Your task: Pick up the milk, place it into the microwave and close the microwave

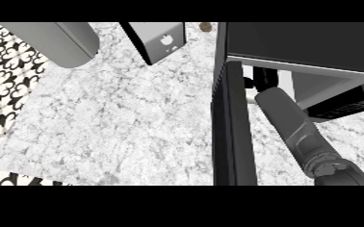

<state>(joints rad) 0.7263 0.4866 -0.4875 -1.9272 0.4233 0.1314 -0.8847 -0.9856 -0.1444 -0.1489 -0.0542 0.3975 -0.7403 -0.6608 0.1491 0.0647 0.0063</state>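
The microwave (298, 43) stands at the upper right, a dark box with its door (231, 125) swung open and seen edge-on as a tall black panel. My right forearm (295, 125) comes up from the lower right and goes into the opening. Only black parts of the right hand (263, 79) show under the microwave's top edge. A narrow white shape (286, 84) stands just right of the hand inside the opening; it may be the milk, but I cannot tell whether the hand holds it. The left hand does not show.
A grey box with a small white logo (162, 41) stands at the back centre of the marble counter (121, 120). A large grey cylinder (57, 43) lies at the back left. Patterned tiles (14, 77) run along the counter's left edge.
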